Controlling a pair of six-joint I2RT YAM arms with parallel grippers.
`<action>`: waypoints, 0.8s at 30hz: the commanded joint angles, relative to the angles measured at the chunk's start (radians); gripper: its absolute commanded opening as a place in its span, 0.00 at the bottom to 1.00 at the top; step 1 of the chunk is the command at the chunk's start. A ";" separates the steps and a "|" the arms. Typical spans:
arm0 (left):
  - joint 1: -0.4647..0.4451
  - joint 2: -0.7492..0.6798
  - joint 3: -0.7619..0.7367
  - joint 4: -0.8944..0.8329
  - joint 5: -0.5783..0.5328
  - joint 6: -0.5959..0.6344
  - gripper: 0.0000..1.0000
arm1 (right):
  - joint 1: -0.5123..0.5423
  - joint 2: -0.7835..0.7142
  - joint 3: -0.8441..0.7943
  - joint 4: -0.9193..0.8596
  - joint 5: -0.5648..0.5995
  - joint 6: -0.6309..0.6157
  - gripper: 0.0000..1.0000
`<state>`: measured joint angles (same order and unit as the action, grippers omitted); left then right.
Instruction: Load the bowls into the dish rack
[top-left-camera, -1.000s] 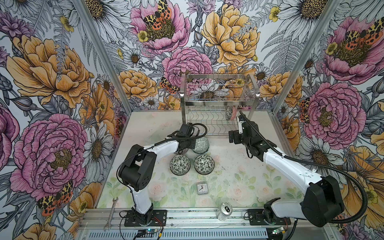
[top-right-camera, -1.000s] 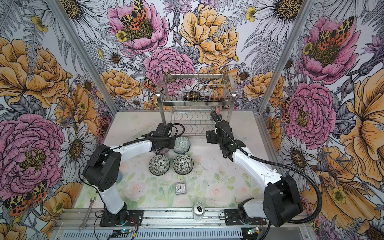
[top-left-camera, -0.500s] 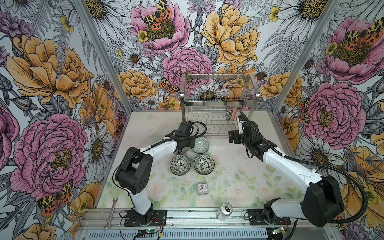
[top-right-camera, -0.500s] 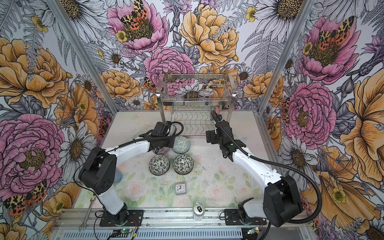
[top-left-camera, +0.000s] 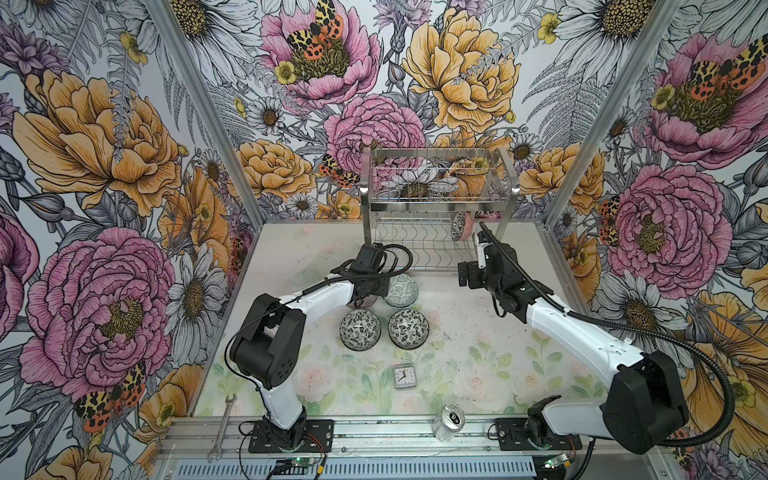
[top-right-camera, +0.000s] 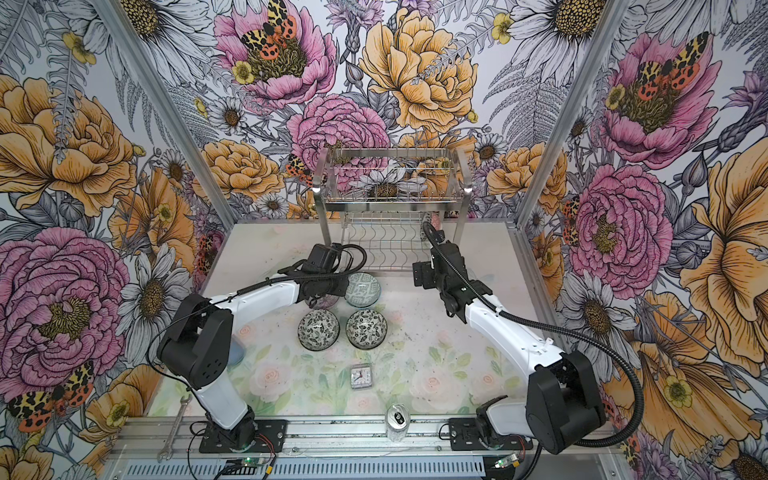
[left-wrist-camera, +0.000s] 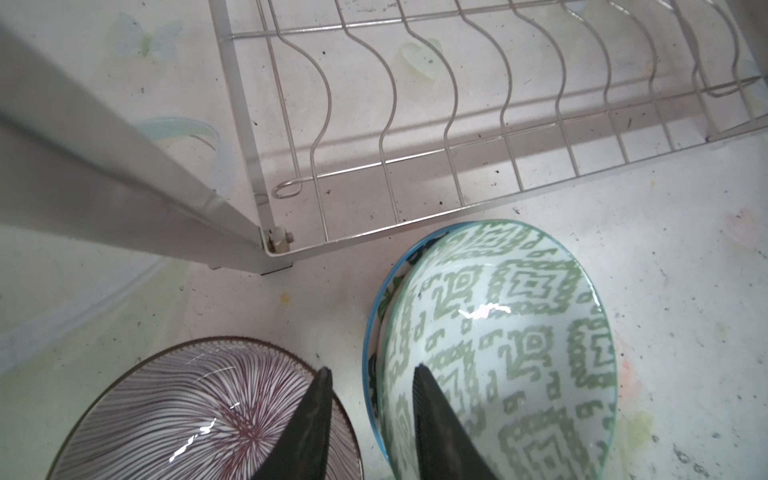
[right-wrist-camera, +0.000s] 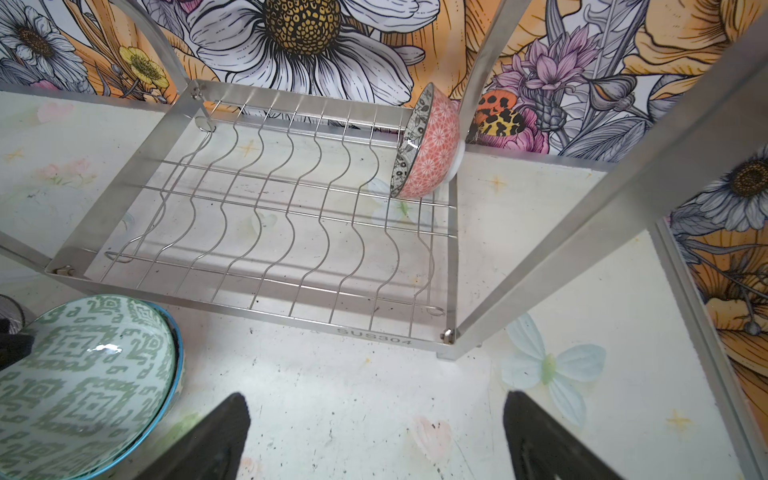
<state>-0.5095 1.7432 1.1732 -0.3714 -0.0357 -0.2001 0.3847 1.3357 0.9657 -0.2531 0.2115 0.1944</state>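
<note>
- While the left gripper (left-wrist-camera: 372, 372) hangs low over the table (top-left-camera: 478, 353), its jaws stand slightly parted astride the near rim of the green geometric bowl (left-wrist-camera: 498, 332). One finger is over the bowl's inside and one is outside it, with a sliver of room on each side and nothing pinched.
- That bowl sits tilted inside a blue-rimmed bowl (left-wrist-camera: 384, 297), and its far rim lies just beside the lower front rail of the dish rack (right-wrist-camera: 374, 332).
- A striped bowl (left-wrist-camera: 187, 415) lies under the outer finger, near the foot of the rack's front post.
- A pink bowl (right-wrist-camera: 430, 145) stands on edge at the right end of the wavy tier in both top views, and the slots across the rest of that tier are open.
- A black-and-white floral bowl (top-left-camera: 360, 330) and its twin (top-left-camera: 408, 328) sit side by side nearer the arm bases, apart from the green one.
- The right gripper (right-wrist-camera: 376, 397) is spread wide over bare tabletop in front of the rack, holding nothing.
- The left forearm reaches low and nearly level from a raised elbow, while the right forearm slants up toward the rack.
- A clock (top-left-camera: 403, 376) and a can (top-left-camera: 451, 419) lie well apart from both grippers.
</note>
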 joint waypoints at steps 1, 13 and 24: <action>-0.007 0.014 0.034 -0.001 0.005 0.000 0.35 | -0.004 -0.016 -0.013 0.015 -0.005 0.021 0.97; -0.015 0.060 0.058 -0.023 0.000 -0.015 0.27 | -0.010 -0.018 -0.016 0.020 -0.010 0.021 0.97; -0.017 0.068 0.078 -0.032 0.003 -0.012 0.16 | -0.012 -0.016 -0.013 0.021 -0.015 0.018 0.97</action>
<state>-0.5198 1.7958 1.2240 -0.4015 -0.0353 -0.2096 0.3782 1.3357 0.9562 -0.2504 0.2073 0.1944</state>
